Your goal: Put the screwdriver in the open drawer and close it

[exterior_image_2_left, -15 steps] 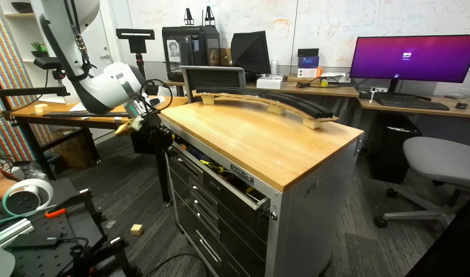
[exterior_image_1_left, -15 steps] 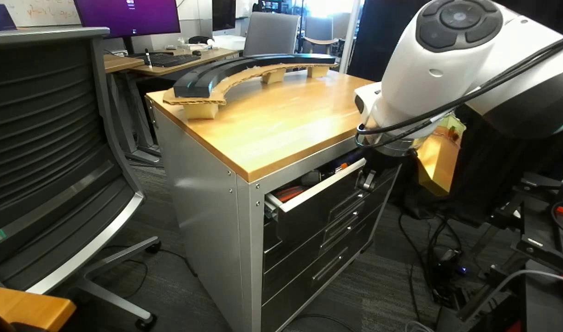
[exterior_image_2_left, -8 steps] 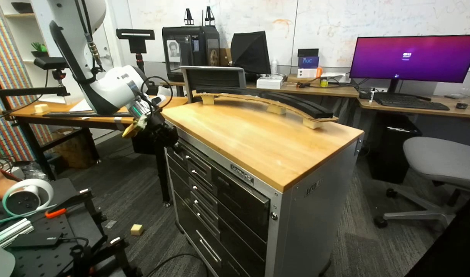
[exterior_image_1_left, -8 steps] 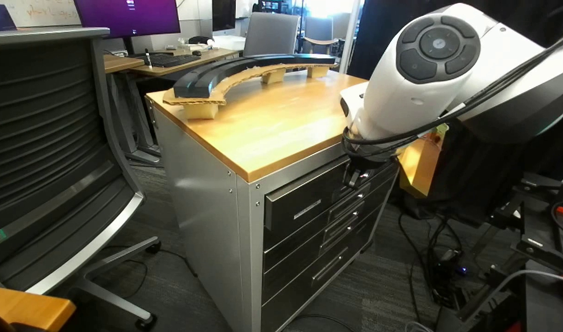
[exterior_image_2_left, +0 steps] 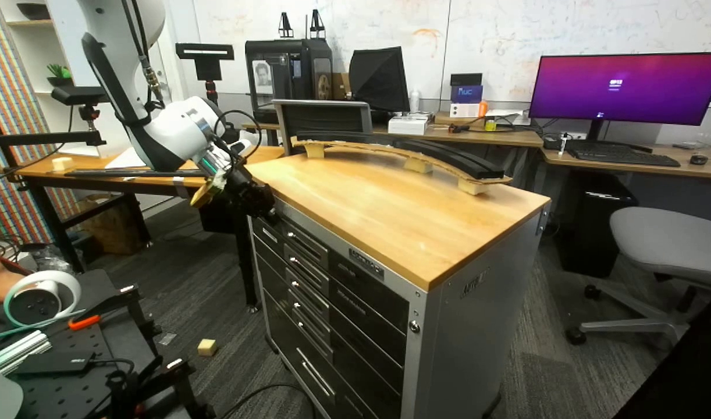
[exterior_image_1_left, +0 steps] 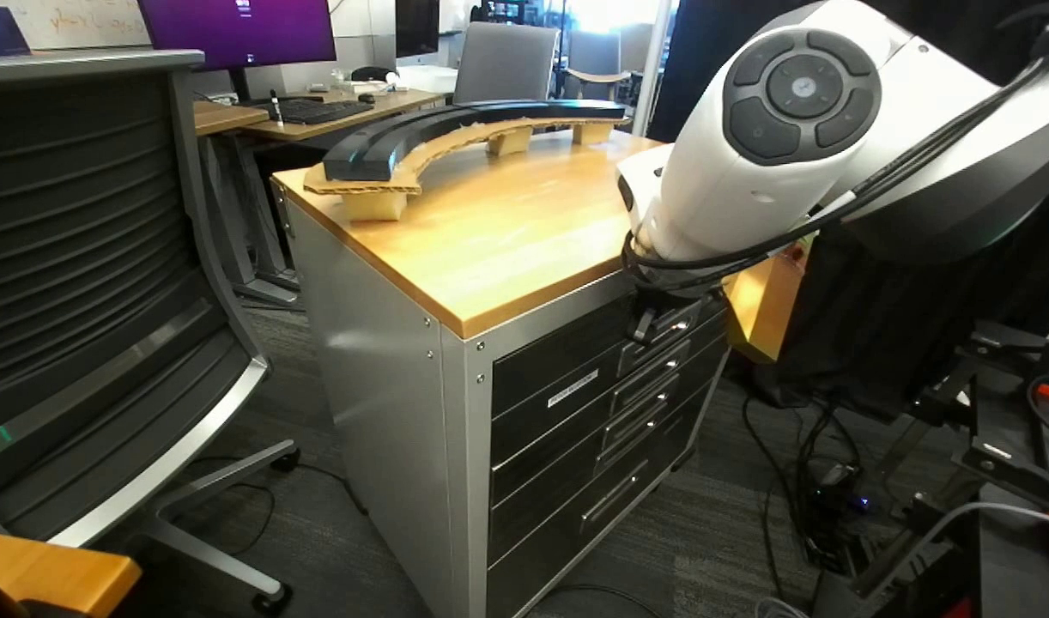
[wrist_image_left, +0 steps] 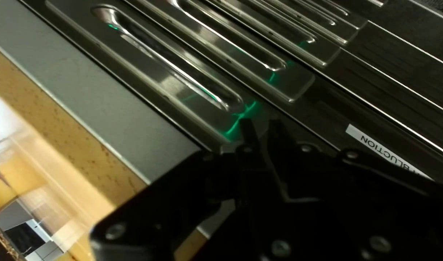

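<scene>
The top drawer [exterior_image_1_left: 559,356] is shut. Its front sits flush with the cabinet frame in both exterior views [exterior_image_2_left: 309,244]. In the wrist view its plate and bar handle [wrist_image_left: 170,83] lie just ahead of my fingers. My gripper [exterior_image_1_left: 643,330] is at the drawer front beside the handle's end, and also shows in an exterior view [exterior_image_2_left: 269,215]. In the wrist view my fingertips [wrist_image_left: 261,122] are nearly together, with a narrow gap and nothing seen between them. Whether they touch the drawer I cannot tell. The screwdriver is out of view; the drawer's inside is hidden.
The cabinet's wooden top [exterior_image_2_left: 390,203] bears a dark curved piece on cardboard and foam blocks [exterior_image_2_left: 416,164]. Lower drawers [exterior_image_1_left: 533,489] are shut. An office chair [exterior_image_1_left: 87,300] stands beside the cabinet. Cables [exterior_image_1_left: 782,506] lie on the floor.
The top drawer has slid from partly open to shut, hiding the tools inside. My gripper has moved with the drawer front toward the cabinet.
</scene>
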Tool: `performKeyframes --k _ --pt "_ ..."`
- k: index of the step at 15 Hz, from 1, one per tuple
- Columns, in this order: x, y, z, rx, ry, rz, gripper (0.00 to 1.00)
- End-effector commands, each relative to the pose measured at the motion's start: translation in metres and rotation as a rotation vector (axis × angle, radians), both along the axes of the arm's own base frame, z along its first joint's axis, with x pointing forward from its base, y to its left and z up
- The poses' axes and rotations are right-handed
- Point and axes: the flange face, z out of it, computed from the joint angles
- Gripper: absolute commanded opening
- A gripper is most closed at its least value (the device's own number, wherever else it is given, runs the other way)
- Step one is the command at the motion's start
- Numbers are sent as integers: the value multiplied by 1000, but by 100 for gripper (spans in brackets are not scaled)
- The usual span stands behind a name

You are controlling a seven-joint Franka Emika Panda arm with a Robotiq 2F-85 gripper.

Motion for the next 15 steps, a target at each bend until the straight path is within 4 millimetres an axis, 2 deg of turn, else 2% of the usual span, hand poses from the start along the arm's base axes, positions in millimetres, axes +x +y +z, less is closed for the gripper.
performKeyframes --k 1,4,7,8,10,12,13,15 --pt "4 -3 37 88 44 -3 51" --pt "-8 -22 78 212 157 40 74" --pt "-27 -39 104 314 263 40 98" --pt "-31 -48 110 348 301 32 100" --pt "-42 -54 113 421 379 27 100" --pt "-48 -49 121 500 442 69 100" --pt "-39 -49 113 457 418 25 100" --pt "-43 -47 118 494 448 48 100"
